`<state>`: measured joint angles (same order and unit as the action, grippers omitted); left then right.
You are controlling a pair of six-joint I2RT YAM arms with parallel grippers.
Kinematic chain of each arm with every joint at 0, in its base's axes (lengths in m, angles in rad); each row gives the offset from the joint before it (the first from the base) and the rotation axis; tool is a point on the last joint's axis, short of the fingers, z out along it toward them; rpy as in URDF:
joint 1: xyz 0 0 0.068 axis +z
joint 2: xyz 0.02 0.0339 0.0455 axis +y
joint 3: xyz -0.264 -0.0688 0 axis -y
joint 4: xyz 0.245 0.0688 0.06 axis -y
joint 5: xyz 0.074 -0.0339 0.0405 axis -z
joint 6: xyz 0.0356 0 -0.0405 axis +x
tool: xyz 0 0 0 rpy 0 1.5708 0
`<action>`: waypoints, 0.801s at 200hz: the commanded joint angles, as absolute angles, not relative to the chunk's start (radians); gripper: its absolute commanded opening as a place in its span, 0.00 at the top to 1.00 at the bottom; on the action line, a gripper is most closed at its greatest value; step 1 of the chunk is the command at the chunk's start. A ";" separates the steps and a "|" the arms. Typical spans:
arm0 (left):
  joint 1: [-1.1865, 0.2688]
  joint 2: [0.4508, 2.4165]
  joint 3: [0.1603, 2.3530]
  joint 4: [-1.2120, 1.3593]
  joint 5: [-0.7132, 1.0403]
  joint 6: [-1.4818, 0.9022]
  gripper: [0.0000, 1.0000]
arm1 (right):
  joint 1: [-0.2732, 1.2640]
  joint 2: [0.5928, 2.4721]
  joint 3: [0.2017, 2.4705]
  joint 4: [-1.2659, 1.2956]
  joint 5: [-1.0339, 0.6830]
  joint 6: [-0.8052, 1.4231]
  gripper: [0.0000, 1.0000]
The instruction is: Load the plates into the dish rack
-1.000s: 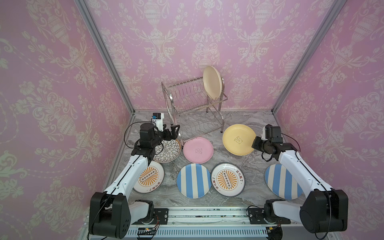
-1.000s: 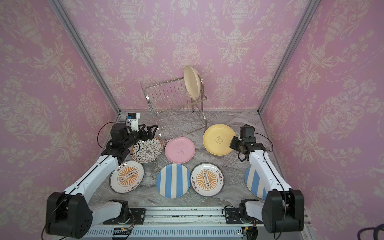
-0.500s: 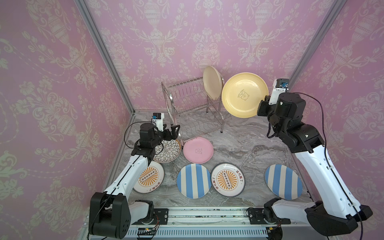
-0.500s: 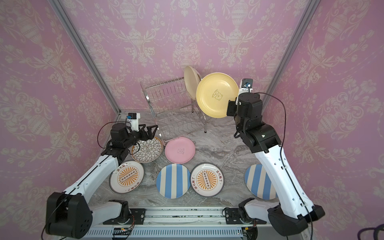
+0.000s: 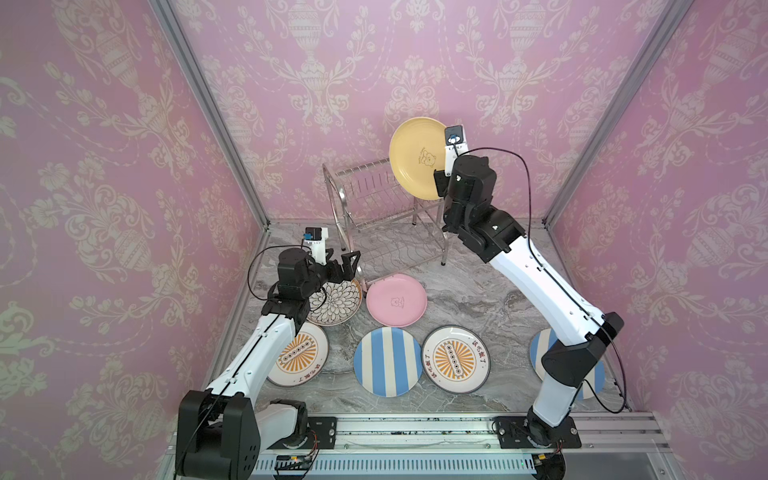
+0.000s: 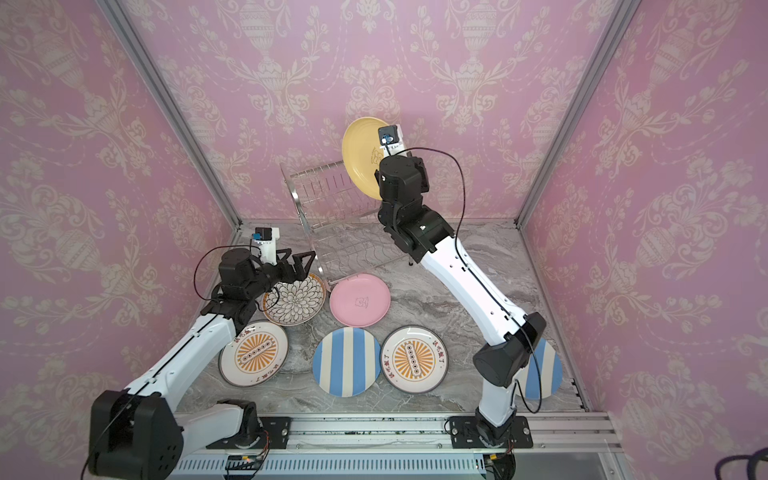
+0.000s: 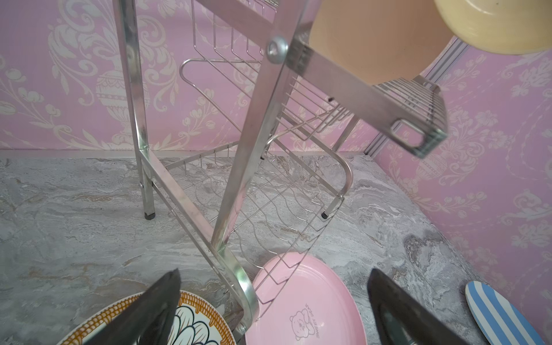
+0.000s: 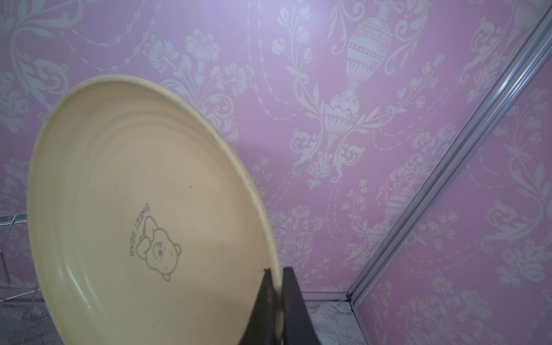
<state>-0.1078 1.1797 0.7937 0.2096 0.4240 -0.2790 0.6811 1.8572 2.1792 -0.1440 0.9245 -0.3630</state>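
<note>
Clamped together on the rim of the yellow plate [image 8: 134, 209], the jaws of our right gripper [image 8: 277, 298] hold it upright in the air over the right end of the dish rack [image 5: 374, 195]. It hangs near the cream plate [image 7: 373, 44], which stands in the upper tier. Our left gripper [image 5: 340, 266] hovers with jaws wide apart and empty above the petal plate [image 5: 336, 305]. We see the pink plate [image 5: 397, 299] lying flat on the marble tabletop [image 5: 478, 291] beside the rack's foot.

Both top views look down from the front. Left wrist cam's low by the silver wire dish rack [image 7: 352, 85], right's tight on the round yellow plate [image 8: 134, 209].
</note>
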 commanded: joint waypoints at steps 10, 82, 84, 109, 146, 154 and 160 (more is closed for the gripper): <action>-0.112 1.134 0.777 0.206 0.446 -0.286 0.01 | 0.705 1.991 2.366 0.059 1.089 -0.578 1.00; -0.112 1.113 0.740 0.257 0.448 -0.298 0.01 | 0.717 2.225 2.569 0.392 1.231 -1.045 1.00; -0.113 1.112 0.739 0.256 0.449 -0.298 0.01 | 0.718 2.226 2.569 0.389 1.232 -1.045 1.00; -0.113 1.094 0.738 0.254 0.450 -0.292 0.01 | 0.718 2.256 2.576 0.387 1.240 -1.070 1.00; -0.113 1.056 0.692 0.239 0.444 -0.278 0.01 | 0.718 2.338 2.663 0.436 1.236 -1.186 1.00; -0.113 1.050 0.687 0.242 0.447 -0.279 0.01 | 0.717 2.351 2.675 0.436 1.230 -1.194 1.00; -0.113 1.045 0.682 0.245 0.447 -0.282 0.01 | 0.718 2.357 2.681 0.432 1.227 -1.197 1.00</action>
<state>-0.1081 1.0763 0.7006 0.2382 0.4252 -0.2806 0.7116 2.3215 2.6289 0.3626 1.2247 -1.1259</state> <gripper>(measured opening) 0.993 0.071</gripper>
